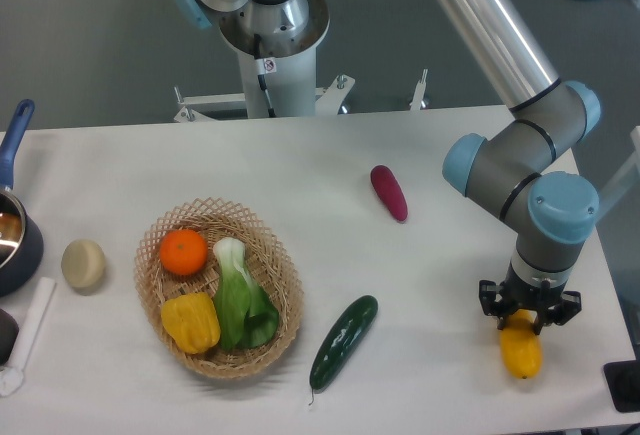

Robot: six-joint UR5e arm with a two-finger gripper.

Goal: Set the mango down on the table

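The mango [521,351] is a yellow-orange oval at the table's [330,165] front right, low against the white top. My gripper [527,316] points straight down over its upper end, fingers closed around it. The wrist hides the top of the fruit, and whether the mango rests on the table or hangs just above it cannot be told.
A wicker basket [280,275] at front left holds an orange [183,251], a yellow bell pepper [191,322] and bok choy [239,295]. A cucumber [343,341] lies beside it, a purple sweet potato [389,192] mid-table, a pale potato [83,263] and a blue pot [15,235] far left.
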